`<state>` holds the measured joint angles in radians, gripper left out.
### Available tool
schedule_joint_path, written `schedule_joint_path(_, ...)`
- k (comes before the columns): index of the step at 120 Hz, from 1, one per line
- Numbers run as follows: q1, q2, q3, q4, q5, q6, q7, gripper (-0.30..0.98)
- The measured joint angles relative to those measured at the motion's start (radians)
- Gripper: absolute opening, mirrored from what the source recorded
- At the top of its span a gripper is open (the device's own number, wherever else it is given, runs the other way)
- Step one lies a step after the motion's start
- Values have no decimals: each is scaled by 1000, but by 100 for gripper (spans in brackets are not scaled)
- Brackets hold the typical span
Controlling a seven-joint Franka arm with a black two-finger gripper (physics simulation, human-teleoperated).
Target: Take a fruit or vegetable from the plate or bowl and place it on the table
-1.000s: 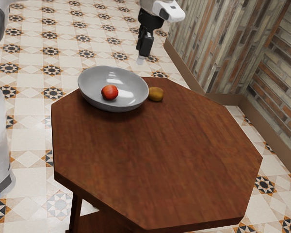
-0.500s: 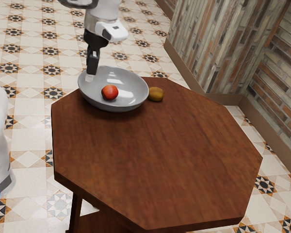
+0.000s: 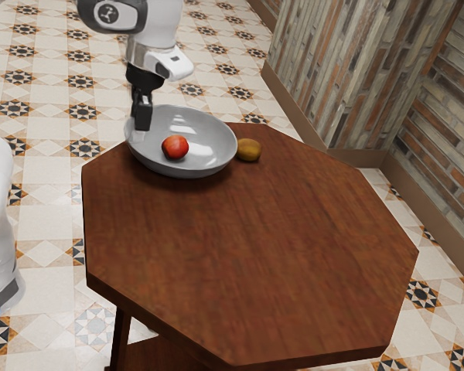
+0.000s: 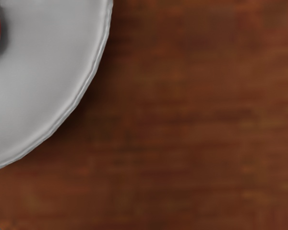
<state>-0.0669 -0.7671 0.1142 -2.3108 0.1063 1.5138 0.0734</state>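
Your gripper (image 3: 139,134) hung near the grey bowl (image 3: 204,133) — wide or narrow, you couldn't tell — and the red fruit (image 3: 175,147) lay inside.

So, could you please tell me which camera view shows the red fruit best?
The exterior view: there the red fruit appears whole, resting inside the gray bowl. The wrist view cuts it off at the picture's edge, with a red sliver in sight.

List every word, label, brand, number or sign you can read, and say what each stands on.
No readable text.
Round emblem on the white arm: too small to make out.
Red fruit, brown fruit, gray bowl, wooden table: no lettering visible.
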Motion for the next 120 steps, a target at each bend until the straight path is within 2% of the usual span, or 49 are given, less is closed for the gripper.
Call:
schedule_joint_path(30, -12, 4, 26, 0, 21, 73, -18, 66)
schedule_joint_path(42, -74, 11, 123, 12, 79, 86, -30, 66)
schedule_joint_path(66, -330, 32, 332, 34, 192, 130, -62, 66)
schedule_joint_path(97, -343, 40, 406, 30, 240, 166, -91, 66)
schedule_joint_path(120, -418, 70, 499, 22, 257, 196, -106, 66)
